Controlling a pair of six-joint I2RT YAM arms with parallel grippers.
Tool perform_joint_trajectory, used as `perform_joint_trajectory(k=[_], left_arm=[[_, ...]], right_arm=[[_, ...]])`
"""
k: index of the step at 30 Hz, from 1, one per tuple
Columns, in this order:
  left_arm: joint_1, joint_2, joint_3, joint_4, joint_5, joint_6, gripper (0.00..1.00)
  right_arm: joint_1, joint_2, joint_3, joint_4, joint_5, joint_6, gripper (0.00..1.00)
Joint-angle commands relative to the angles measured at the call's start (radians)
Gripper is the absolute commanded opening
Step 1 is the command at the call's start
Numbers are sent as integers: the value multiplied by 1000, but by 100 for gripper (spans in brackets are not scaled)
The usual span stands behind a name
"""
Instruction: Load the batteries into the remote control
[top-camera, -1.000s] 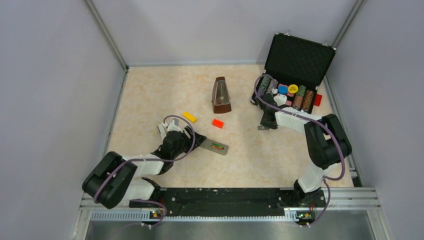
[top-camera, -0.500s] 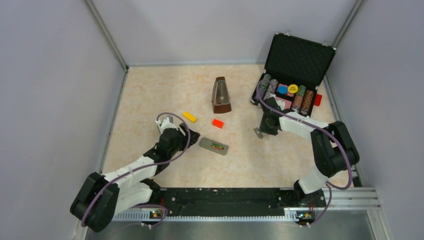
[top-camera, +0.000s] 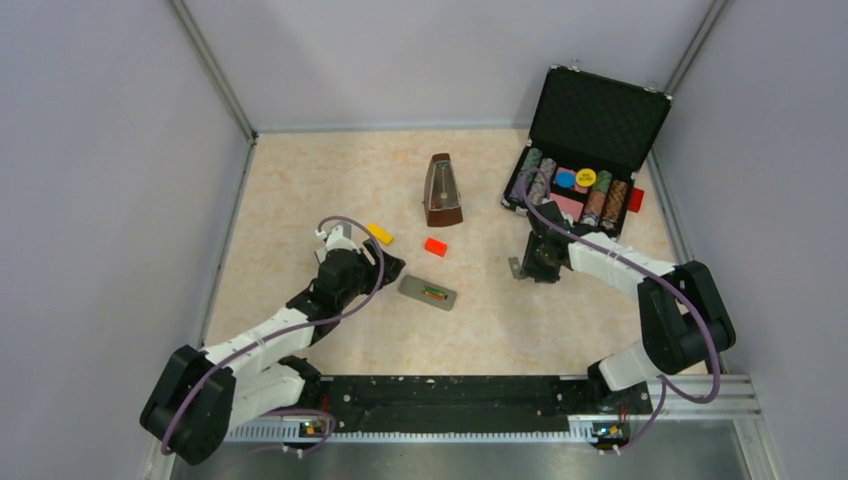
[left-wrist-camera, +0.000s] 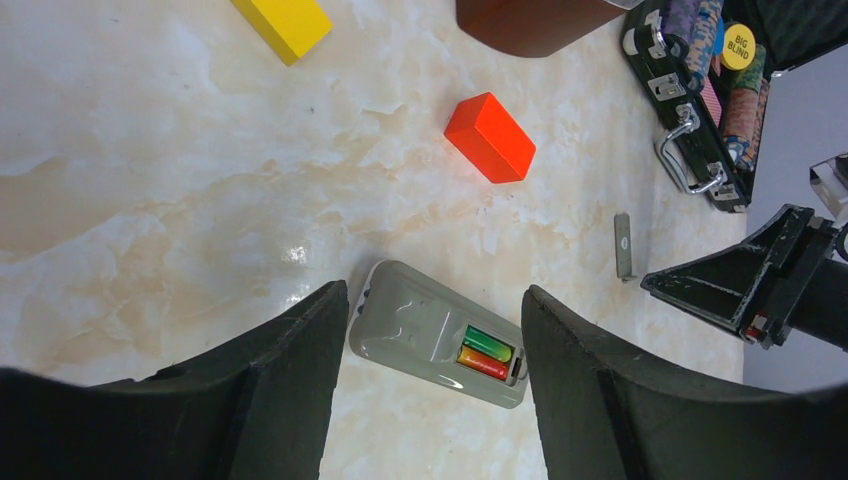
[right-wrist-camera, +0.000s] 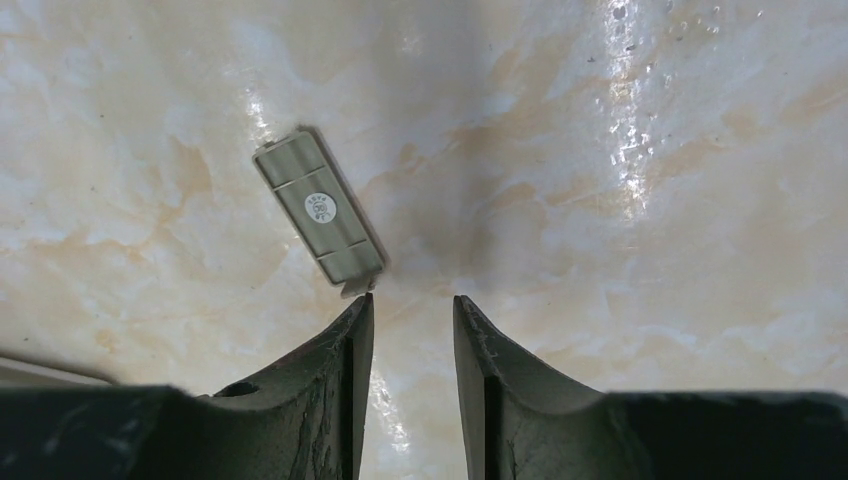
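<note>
The grey remote control (top-camera: 428, 293) (left-wrist-camera: 420, 330) lies flat at the table's middle. The green and red-orange batteries (top-camera: 434, 293) (left-wrist-camera: 485, 352) sit side by side in its uncovered recess. My left gripper (top-camera: 388, 270) (left-wrist-camera: 435, 295) hovers open just left of the remote and holds nothing; in the left wrist view the remote shows between its fingers. The grey battery cover (top-camera: 515, 268) (right-wrist-camera: 320, 220) (left-wrist-camera: 623, 245) lies on the table to the right. My right gripper (top-camera: 532, 268) (right-wrist-camera: 412, 298) stands over the table beside it, jaws a narrow gap apart and empty, the left fingertip at the cover's corner.
A brown metronome (top-camera: 442, 190) stands behind the remote. A yellow block (top-camera: 379, 233) and a red-orange block (top-camera: 435, 246) lie between them. An open black case (top-camera: 590, 120) with poker chips sits at the back right. Walls enclose the table on three sides.
My left gripper has risen a little beside the remote's end. My right gripper has come forward from the case, and the cover has shifted a little left and nearer.
</note>
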Motion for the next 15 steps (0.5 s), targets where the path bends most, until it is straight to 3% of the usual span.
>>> perform_joint_trajectory(k=[1,12,15], left_arm=[[1,18,50,50,30,28,68],[1,16,63,42,29,42,68],[1,8,63,34,24,46,68]], right_arm=[[-8,-57,6,-10,-39,28,35],[-7,-70,-90,111,-86,208,30],[-7,-54,-77,130,-97,190,29]])
